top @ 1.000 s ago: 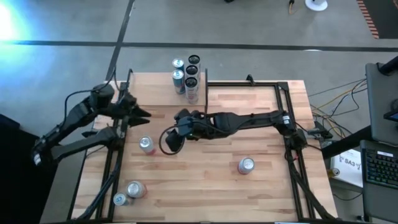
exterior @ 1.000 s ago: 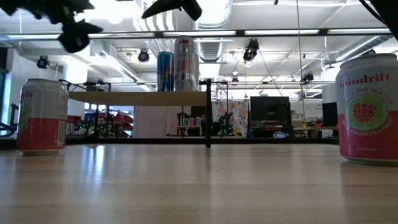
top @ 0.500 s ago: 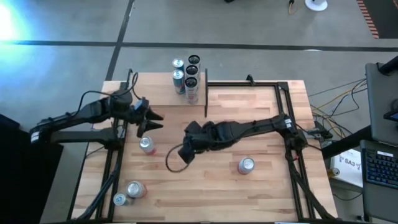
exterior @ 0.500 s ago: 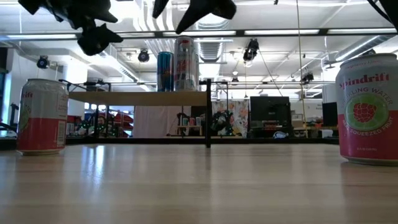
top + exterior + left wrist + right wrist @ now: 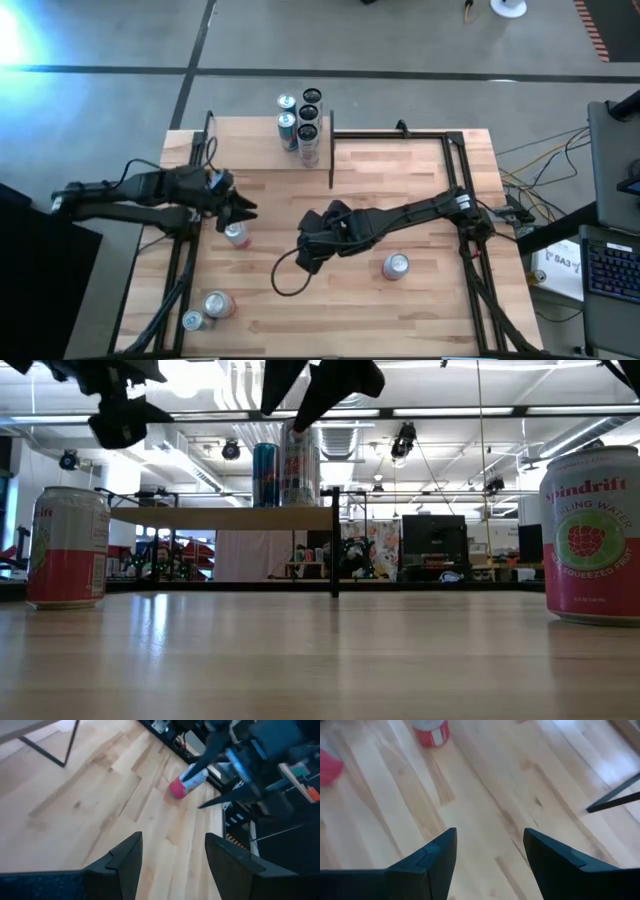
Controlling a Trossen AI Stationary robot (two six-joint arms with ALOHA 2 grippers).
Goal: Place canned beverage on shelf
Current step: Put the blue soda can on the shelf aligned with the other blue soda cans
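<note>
A pink-and-white can (image 5: 236, 234) stands upright on the table's left middle; it also shows in the low view (image 5: 68, 548). My left gripper (image 5: 242, 212) is open and empty, in the air just beyond this can's far side, and shows high in the low view (image 5: 120, 415). My right gripper (image 5: 308, 252) is open and empty above the table's middle (image 5: 320, 380). The shelf (image 5: 260, 150) stands at the far edge on thin dark end panels (image 5: 335, 540). Several cans (image 5: 300, 120) stand on its right end.
Another pink-and-white can (image 5: 396, 265) stands right of the middle (image 5: 592, 535). Two more cans (image 5: 218, 303) (image 5: 192, 320) stand near the near left corner. Dark frame rails (image 5: 465, 200) run along the table's left and right sides.
My left gripper has reached out toward the table's right, then come toward the near edge, and now hangs by the pink-and-white can at the left middle. My right gripper has drawn back from the shelf toward the near edge and a little to the right. Both stay open.
</note>
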